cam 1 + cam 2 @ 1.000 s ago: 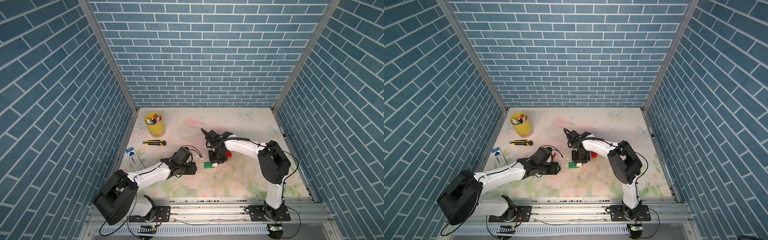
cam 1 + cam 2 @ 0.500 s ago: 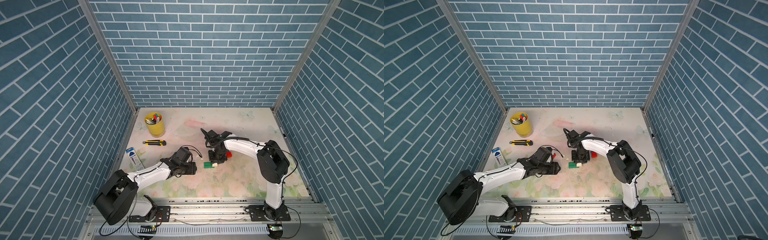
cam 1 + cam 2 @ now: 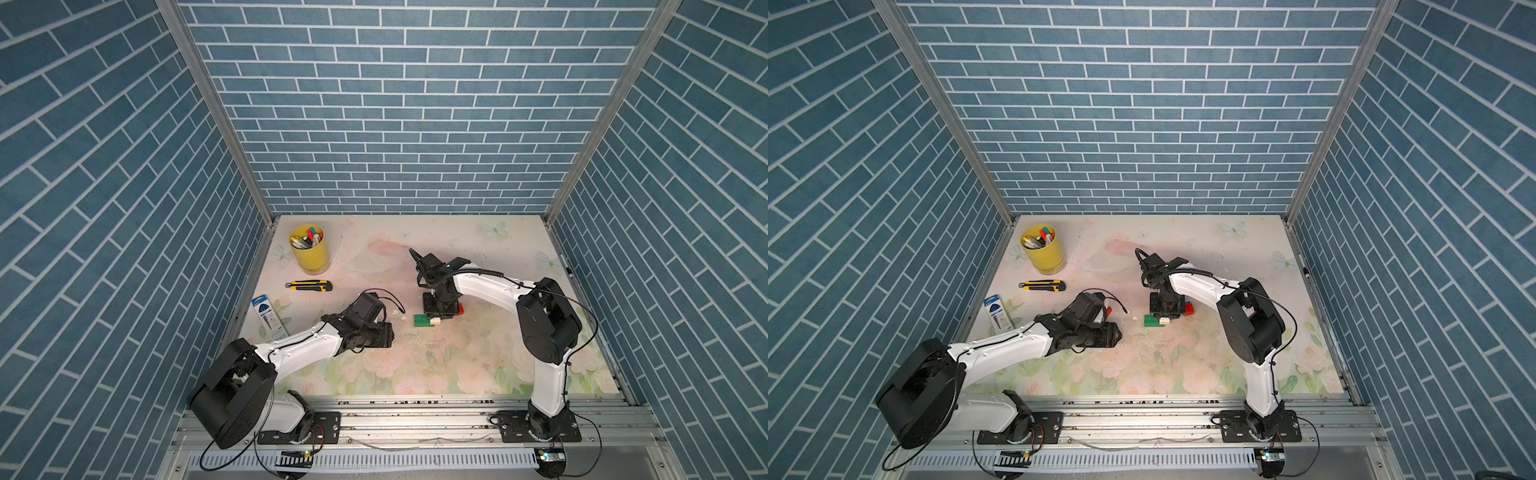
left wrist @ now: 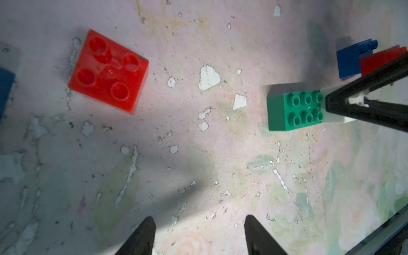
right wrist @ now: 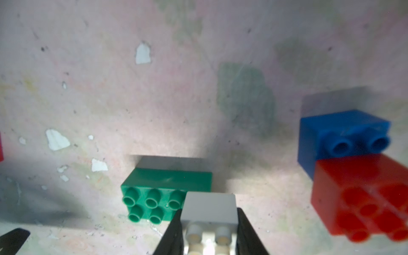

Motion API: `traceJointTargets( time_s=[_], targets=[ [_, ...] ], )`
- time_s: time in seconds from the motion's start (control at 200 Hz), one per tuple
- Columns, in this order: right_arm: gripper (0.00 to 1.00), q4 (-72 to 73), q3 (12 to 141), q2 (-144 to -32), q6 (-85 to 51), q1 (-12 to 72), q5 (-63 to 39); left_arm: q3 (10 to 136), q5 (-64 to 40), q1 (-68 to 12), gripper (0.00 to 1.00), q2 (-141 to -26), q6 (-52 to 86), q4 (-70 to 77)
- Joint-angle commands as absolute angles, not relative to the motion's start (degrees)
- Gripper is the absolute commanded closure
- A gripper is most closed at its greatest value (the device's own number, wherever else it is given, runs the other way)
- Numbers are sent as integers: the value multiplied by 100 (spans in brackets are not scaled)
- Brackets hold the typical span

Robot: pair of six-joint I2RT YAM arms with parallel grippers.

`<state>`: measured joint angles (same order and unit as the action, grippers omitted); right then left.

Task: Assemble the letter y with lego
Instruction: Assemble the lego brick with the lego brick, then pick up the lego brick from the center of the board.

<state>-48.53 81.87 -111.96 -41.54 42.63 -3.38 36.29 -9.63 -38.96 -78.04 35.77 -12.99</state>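
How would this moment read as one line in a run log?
right jaws: shut on white brick | white brick: over one end of green brick | left jaws: open, empty, near loose red brick

green brick (image 5: 165, 192) solid green, white brick (image 5: 209, 207) kinda off-white. blue brick (image 5: 340, 132) deep blue, red brick (image 5: 364, 198) glossy red, second red brick (image 4: 108, 70) same red. table (image 3: 457, 365) pale pink, faded floral print, green leaves, white chipped spots. cup (image 3: 311, 257) yellow, knife (image 3: 308, 285) yellow-black. walls (image 3: 395, 104) blue tile pattern, white grout.
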Motion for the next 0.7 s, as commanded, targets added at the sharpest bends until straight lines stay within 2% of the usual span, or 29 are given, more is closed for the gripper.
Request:
traceJointTargets(
  time_s=[0.0,0.28,0.69],
  targets=[
    [72,-4808,8203,-11417,-4122,4235,77,3791,-844,-3867,33,-7880,3534,-1443],
    [50,-4712,8231,-11226,-4107,4240,-152,3974,-792,-3868,33,-7984,3447,-1599],
    [51,-4385,7903,-10905,-4127,4262,-848,4479,-610,-3706,32,-8045,3385,-1961]
  ],
)
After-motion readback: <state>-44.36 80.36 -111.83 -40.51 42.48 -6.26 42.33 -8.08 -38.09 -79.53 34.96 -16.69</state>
